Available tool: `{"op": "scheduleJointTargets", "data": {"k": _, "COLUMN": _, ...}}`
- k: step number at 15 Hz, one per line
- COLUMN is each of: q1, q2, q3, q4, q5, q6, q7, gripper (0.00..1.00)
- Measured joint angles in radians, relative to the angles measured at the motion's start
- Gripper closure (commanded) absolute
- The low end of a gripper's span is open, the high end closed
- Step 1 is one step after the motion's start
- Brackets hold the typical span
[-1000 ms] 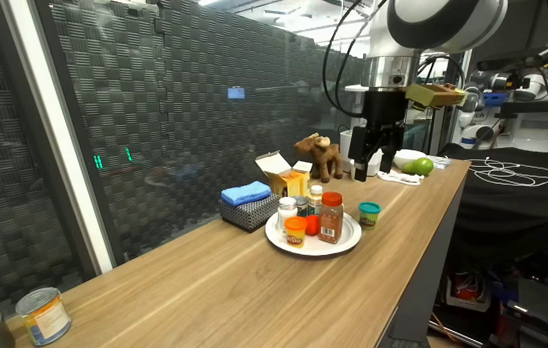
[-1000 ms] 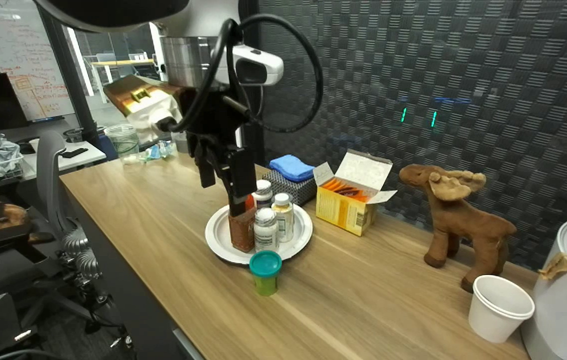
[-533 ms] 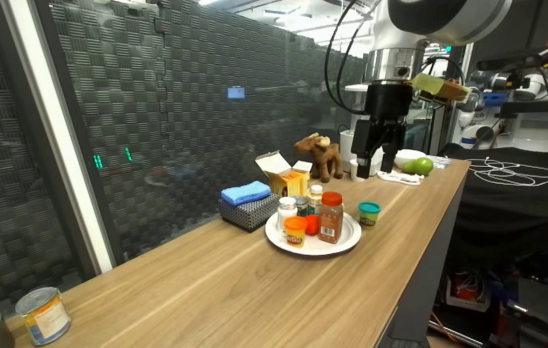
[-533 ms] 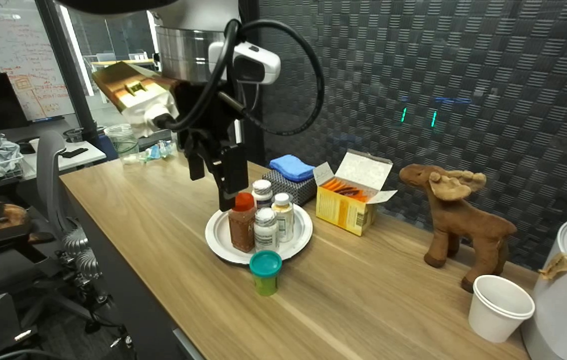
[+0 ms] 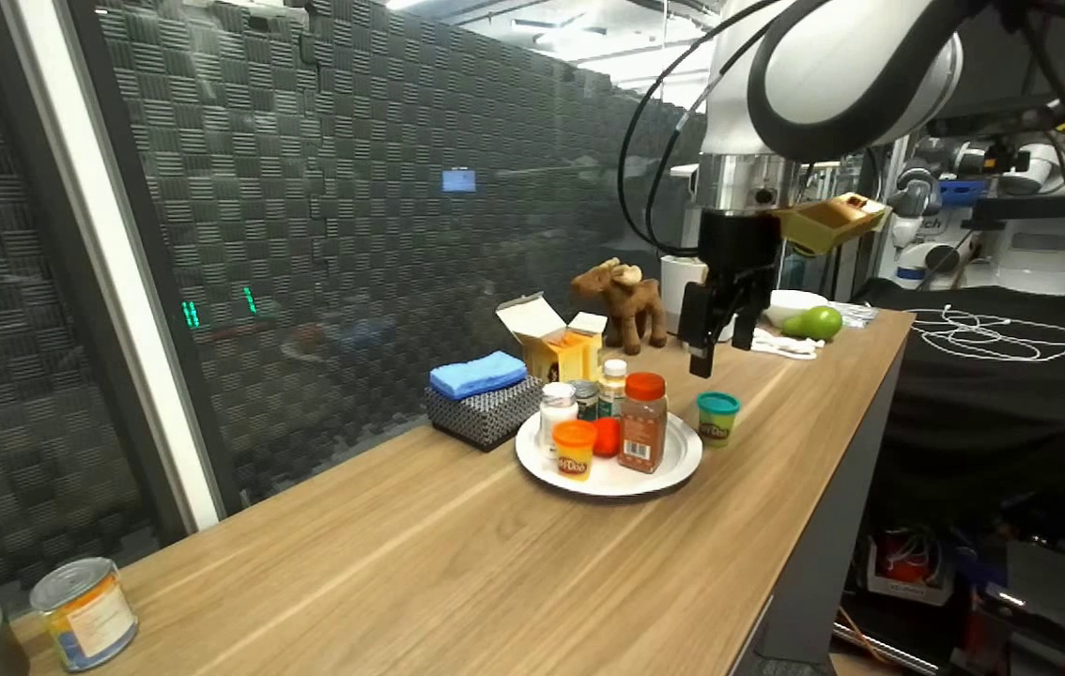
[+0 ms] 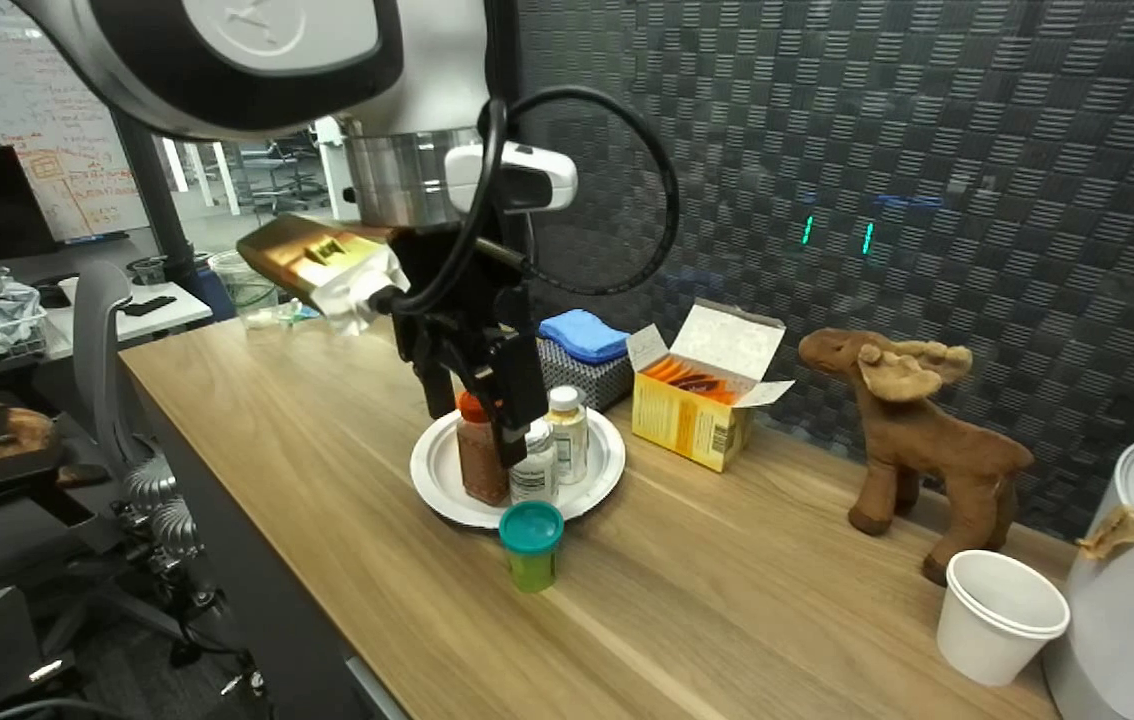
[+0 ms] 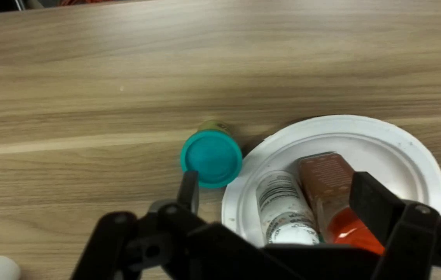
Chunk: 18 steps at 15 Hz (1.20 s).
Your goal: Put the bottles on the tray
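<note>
Tool [image 5: 723,359] agape — bottles [image 5: 642,430] on tray [image 5: 680,457], orange-lidded tub [image 5: 575,453] among them visible in an exterior view only

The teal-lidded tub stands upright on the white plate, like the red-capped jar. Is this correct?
Not quite: both exterior views show the teal-lidded tub upright on the table, beside the white plate; the red-capped jar does stand on the plate.

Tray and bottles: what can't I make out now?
Red object, in an exterior view: partly hidden by red-capped jar and orange-lidded tub; identity unclear.
White bottle, in an exterior view: top partly covered by the tool.
Its label, wrist view: fine print too blurred.
Tray, wrist view: lower side hidden by the tool.
</note>
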Motion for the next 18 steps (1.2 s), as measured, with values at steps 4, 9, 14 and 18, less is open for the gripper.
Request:
{"op": "scheduleJointTargets", "data": {"k": 4, "q1": -0.008, "q2": 0.072, "q3": -0.002, "q4": 0.0, "q5": -0.129, "q6": 0.069, "q7": 0.099, "gripper": 0.0}}
{"op": "scheduleJointTargets", "data": {"k": 9, "q1": -0.013, "q2": 0.146, "q3": -0.022, "q4": 0.003, "q5": -0.258, "q6": 0.137, "q7": 0.204, "gripper": 0.0}}
{"op": "scheduleJointTargets", "data": {"k": 14, "q1": -0.014, "q2": 0.188, "q3": -0.04, "q4": 0.012, "q5": -0.266, "q6": 0.146, "q7": 0.205, "gripper": 0.29}}
{"op": "scheduleJointTargets", "data": {"k": 18, "q1": -0.015, "q2": 0.195, "q3": -0.042, "q4": 0.013, "q5": -0.266, "q6": 0.161, "q7": 0.199, "gripper": 0.6}}
